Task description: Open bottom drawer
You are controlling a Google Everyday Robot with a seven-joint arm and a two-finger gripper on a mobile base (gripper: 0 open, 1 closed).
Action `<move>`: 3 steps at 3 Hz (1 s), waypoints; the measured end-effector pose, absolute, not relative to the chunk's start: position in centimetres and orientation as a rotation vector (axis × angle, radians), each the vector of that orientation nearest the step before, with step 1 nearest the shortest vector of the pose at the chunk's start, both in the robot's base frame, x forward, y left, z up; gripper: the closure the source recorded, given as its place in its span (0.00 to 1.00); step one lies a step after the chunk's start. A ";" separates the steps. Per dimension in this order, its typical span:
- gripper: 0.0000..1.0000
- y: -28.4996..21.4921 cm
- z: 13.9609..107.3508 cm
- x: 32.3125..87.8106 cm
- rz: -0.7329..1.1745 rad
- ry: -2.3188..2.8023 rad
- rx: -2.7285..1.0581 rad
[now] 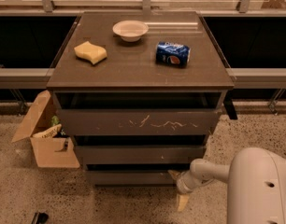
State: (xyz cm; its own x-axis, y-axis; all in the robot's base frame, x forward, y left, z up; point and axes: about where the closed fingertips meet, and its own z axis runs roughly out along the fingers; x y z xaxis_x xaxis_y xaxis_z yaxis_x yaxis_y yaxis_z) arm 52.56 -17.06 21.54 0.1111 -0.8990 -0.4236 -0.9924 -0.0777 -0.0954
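Note:
The bottom drawer (129, 177) is the lowest, shortest dark grey-brown front of the cabinet, plain and without a handle. It stands slightly out from the carcass, like the two fronts above it. My gripper (178, 188) is at the drawer's right end, low near the floor, on the end of my white arm (203, 171). Its fingers are spread open. The upper fingertip (173, 174) is at the drawer front's right edge and the lower one (182, 202) hangs below it over the floor.
The middle front (138, 154) and the scratched top front (138, 122) sit above. On the cabinet top are a white bowl (130, 30), a yellow sponge (90, 52) and a blue can (173, 53). An open cardboard box (47, 136) stands at the cabinet's left.

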 end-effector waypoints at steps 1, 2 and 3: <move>0.00 -16.9 20.8 54.0 0.337 1.817 -2.032; 0.00 -16.9 19.7 55.2 0.332 1.803 -2.021; 0.00 -17.0 18.6 56.4 0.347 1.795 -2.002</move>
State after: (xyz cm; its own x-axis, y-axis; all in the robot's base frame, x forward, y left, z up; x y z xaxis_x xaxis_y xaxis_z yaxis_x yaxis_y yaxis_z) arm 56.42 -17.02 18.56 0.1323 -0.8798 -0.4566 -0.9866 -0.0724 -0.1464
